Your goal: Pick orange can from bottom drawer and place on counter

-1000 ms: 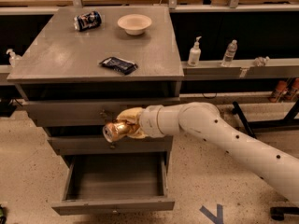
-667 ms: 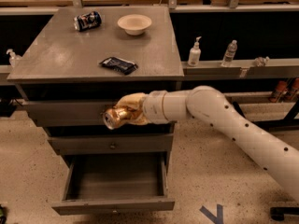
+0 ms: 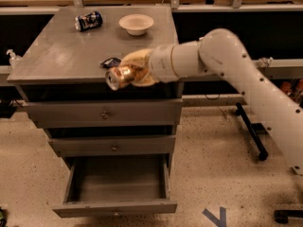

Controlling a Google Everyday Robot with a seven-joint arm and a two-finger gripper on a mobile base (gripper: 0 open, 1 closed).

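My gripper [image 3: 129, 74] is shut on the orange can [image 3: 118, 76], a shiny orange-gold can held on its side with its silver end facing left. It hangs at the front edge of the counter [image 3: 61, 56], level with the grey top and in front of the flat dark blue packet [image 3: 111, 61]. The bottom drawer [image 3: 116, 186] stands pulled open below and shows nothing inside. The white arm [image 3: 222, 56] reaches in from the right.
A dark blue can [image 3: 88, 21] lies on its side at the back left of the counter, a white bowl [image 3: 136, 23] at the back middle. Two shut drawers [image 3: 104, 113] sit above the open one. A ledge with a bottle [image 3: 12, 58] runs left.
The gripper has risen with the orange can from in front of the upper drawers to the level of the counter's front edge. The drawer stays open.
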